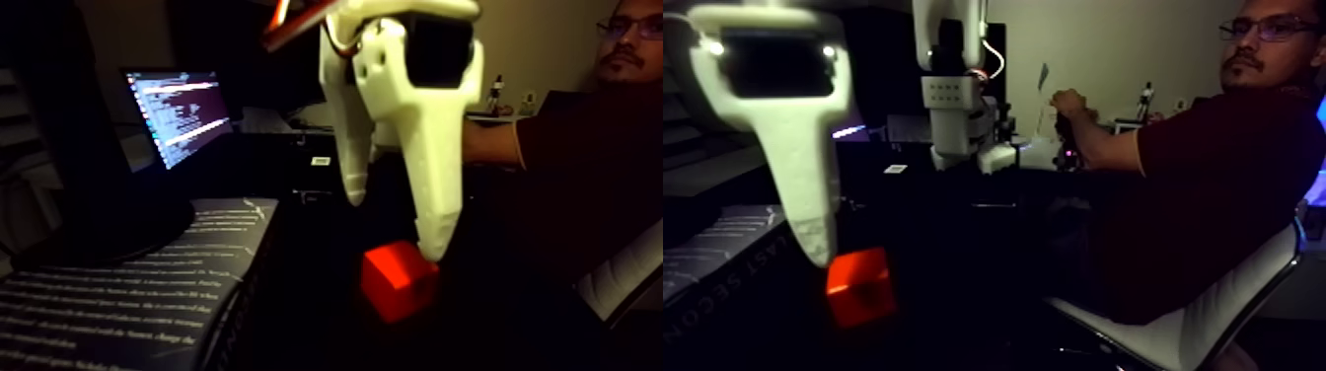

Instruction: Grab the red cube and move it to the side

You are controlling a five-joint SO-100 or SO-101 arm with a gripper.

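On my feed the red cube (398,280) sits on the dark table (316,326), a small block of bright red-orange with plain smooth faces; its top face catches the light and glows paler, while the side faces fall into deeper red. It looks tilted, one corner turned toward the camera. The white gripper (395,225) hangs above it with its fingers spread apart and nothing between them; the longer finger's tip comes down right at the cube's upper right edge, and I cannot tell whether it touches. Left of the cube lies a closed book (128,296), with a lit laptop screen (180,113) behind. A person (1199,187) sits at the right, hand (1068,102) raised.
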